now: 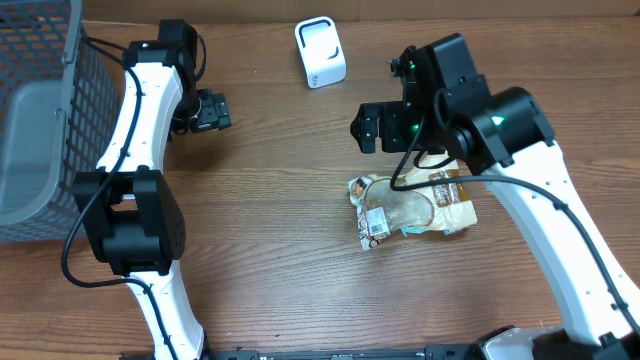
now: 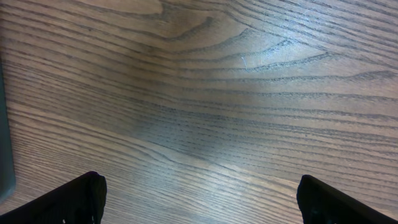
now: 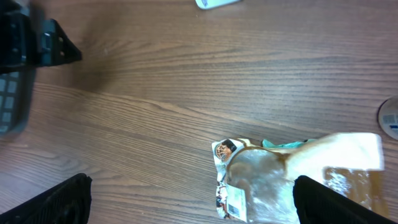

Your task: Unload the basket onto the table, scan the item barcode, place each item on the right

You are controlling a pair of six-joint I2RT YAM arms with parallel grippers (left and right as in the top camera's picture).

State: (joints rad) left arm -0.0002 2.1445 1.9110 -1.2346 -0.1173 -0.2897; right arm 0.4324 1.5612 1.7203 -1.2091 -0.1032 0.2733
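Overhead view: at the far left a grey mesh basket is seen on the wooden worktop. Just right of it the left arm is bent over the wood, and the left tool is held above a bare patch, well apart from the other things. Its jaws are spread wide and nothing is gripped. Further right, near the far edge, a white scanner is set. Right of the middle the right tool is held above the worktop, its jaws likewise spread wide with nothing between them. Just below and to the right of it a crumpled packet, partly clear and partly tan, is laid flat on the wood, and one end of it is covered by the right arm. A white barcode label is seen face up at the packet's near left corner.

In the left wrist view only wood grain is shown between the two dark fingertips, which are set at the bottom corners. A grey edge is caught at the left border, and what it belongs to cannot be told.

In the right wrist view the left tool is caught blurred at the upper left and a sliver of the scanner at the top. The packet is found at the lower right, close to the right-hand fingertip but apart from it, with the label turned upward
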